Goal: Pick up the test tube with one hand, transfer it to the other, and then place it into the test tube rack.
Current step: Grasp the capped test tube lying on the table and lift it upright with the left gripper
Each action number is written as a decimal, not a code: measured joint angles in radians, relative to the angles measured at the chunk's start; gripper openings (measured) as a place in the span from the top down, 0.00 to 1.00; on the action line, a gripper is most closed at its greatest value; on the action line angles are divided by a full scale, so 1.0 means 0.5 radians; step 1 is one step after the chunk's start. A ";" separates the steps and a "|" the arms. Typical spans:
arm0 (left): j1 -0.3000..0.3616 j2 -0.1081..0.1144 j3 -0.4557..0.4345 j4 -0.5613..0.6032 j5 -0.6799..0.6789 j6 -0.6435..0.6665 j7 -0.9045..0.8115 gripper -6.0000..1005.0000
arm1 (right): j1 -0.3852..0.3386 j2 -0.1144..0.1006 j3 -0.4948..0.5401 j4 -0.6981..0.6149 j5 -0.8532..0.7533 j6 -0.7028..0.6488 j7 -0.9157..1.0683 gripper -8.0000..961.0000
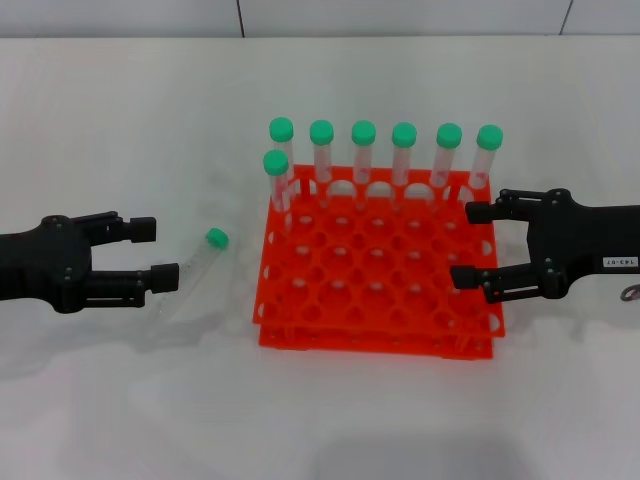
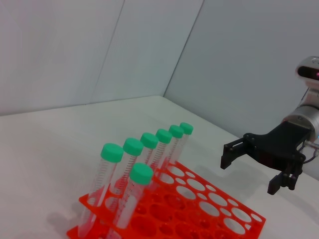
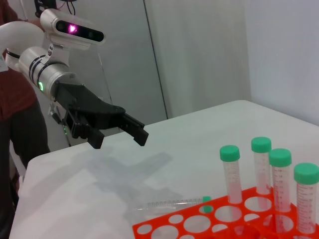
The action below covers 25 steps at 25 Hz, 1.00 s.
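Just left of centre in the head view, the test tube (image 1: 190, 282) lies on its side on the white table (image 1: 120, 120), its green cap (image 1: 216, 238) pointing toward the upper right and its clear body slanting down to the lower left. It rests just beside the left edge of the orange-red test tube rack (image 1: 380, 300), apart from it. The left tool (image 1: 155, 253) sits at the left edge of the frame, its two black fingers spread and holding nothing, the lower fingertip (image 1: 163, 277) close to the tube's body without clearly touching it. At the right edge, the right tool (image 1: 470, 245), black with a small white label (image 1: 620, 262), hovers over the rack's right side with fingers likewise parted and empty. Six green-capped tubes (image 1: 385, 155) stand upright along the rack's far row, and a seventh tube (image 1: 278, 190) stands one row nearer, at the rack's left corner. In the right wrist view the left tool (image 3: 119, 137) shows at centre left, on a silver-white arm with a green ring (image 3: 40, 85), and the lying tube (image 3: 172, 203) shows faintly on the table just beyond the rack's edge (image 3: 199, 221). In the left wrist view the right tool (image 2: 249, 172) hangs at the right, above the rack's far corner (image 2: 249, 221).
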 joint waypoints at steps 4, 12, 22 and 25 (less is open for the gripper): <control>0.004 0.000 -0.002 0.000 -0.001 0.000 0.002 0.11 | -0.003 0.001 0.005 -0.001 0.000 0.012 0.000 0.09; 0.004 0.000 -0.004 0.001 -0.001 0.000 0.003 0.11 | 0.005 -0.001 0.014 0.014 0.000 0.032 0.000 0.09; 0.006 0.001 -0.008 0.006 -0.001 0.000 0.003 0.11 | 0.007 0.000 0.004 0.016 0.000 0.116 0.000 0.09; 0.005 0.002 -0.009 0.006 -0.001 0.000 0.003 0.11 | 0.007 0.000 0.003 0.017 0.000 0.131 0.000 0.09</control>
